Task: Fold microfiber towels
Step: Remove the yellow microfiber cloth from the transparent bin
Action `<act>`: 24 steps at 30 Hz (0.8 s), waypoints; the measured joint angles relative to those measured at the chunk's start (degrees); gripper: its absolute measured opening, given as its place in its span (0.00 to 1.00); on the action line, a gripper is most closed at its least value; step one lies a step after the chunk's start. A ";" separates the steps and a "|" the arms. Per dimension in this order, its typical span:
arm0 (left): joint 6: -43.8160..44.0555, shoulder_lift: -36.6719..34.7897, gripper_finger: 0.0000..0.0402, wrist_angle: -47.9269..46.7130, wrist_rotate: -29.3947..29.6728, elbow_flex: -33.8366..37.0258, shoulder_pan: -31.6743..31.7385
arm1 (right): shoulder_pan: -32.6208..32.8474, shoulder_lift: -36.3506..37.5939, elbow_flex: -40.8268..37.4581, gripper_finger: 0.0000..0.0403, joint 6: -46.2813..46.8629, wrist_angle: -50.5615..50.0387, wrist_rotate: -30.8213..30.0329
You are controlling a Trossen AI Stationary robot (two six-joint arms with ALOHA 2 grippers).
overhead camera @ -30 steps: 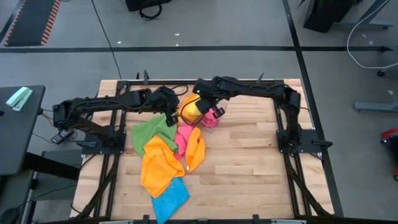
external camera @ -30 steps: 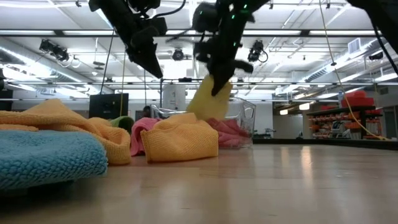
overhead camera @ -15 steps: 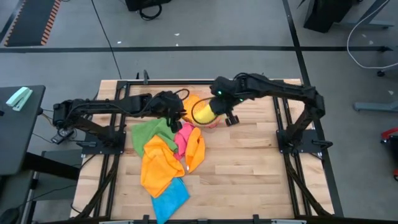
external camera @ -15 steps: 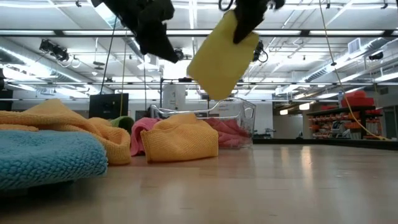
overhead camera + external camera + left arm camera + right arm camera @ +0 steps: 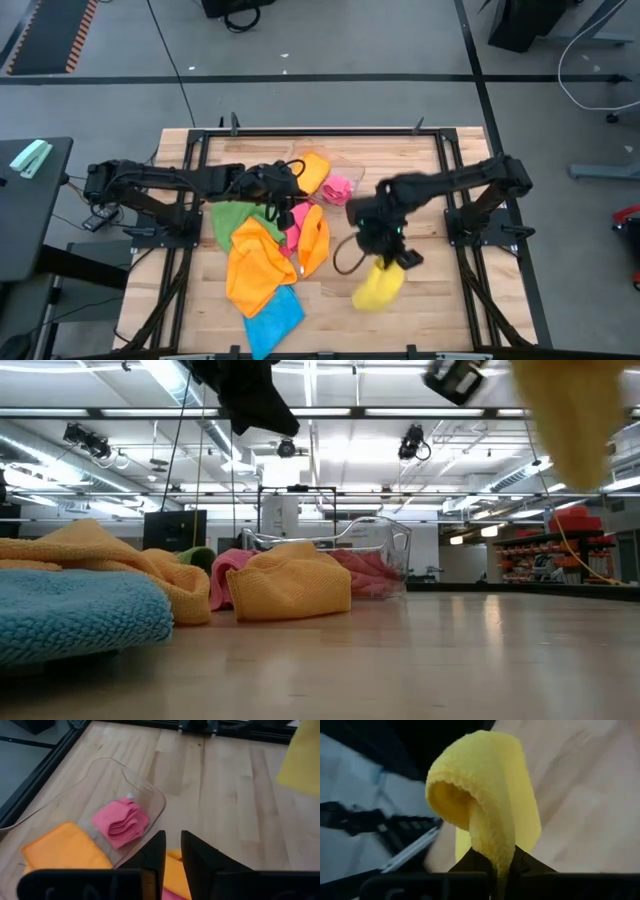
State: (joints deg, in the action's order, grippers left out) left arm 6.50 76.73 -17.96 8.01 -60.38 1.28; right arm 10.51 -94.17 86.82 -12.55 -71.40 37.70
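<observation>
We see the right end effector [image 5: 392, 258] above the bare front-centre part of the wooden counter [image 5: 440, 300], its fingers pressed together on a yellow towel [image 5: 378, 287]. In the right wrist view the yellow cloth [image 5: 485, 810] rises from between the two dark fingers and folds over itself in a loop. From above, the towel hangs just past the end effector on the side nearer the counter's front edge. In the low view it shows as a yellow blur [image 5: 570, 415] high above the counter surface, not touching it.

The left end effector [image 5: 283, 182] hovers near the back of the counter, its fingers nearly together with only a narrow slit between them and nothing held [image 5: 170, 852]. Just ahead of it lies a clear plastic tray [image 5: 145, 790] holding a folded pink towel [image 5: 121, 821]. An orange towel [image 5: 312, 170] lies beside that pink one, at the tray.

The rest of the towels lie in a loose heap toward the front of the counter from the left end effector: a green towel [image 5: 236, 213] closest, a pink towel [image 5: 297, 218] beside it, a large orange towel [image 5: 255, 265] overlapping both, another orange towel [image 5: 315, 240] between the heap and the right end effector, and a blue towel [image 5: 272, 318] at the front edge, well apart from both arms.
</observation>
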 joint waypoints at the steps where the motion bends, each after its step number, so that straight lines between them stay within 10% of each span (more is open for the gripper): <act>1: 0.00 0.00 0.17 0.00 -0.02 0.00 -0.17 | 0.83 0.00 -2.14 0.04 1.68 1.13 0.92; 8: 0.07 0.00 0.18 -0.26 0.04 0.02 -0.87 | 3.55 -0.07 -17.45 0.04 8.77 15.15 12.30; 24: 6.78 0.02 0.17 -0.33 0.08 0.02 -1.28 | -8.24 -0.07 -37.10 0.20 5.45 34.16 -2.65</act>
State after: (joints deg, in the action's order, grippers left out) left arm 13.28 76.75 -18.28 8.09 -60.36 -0.01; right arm 2.27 -94.24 49.72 -7.10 -37.23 35.05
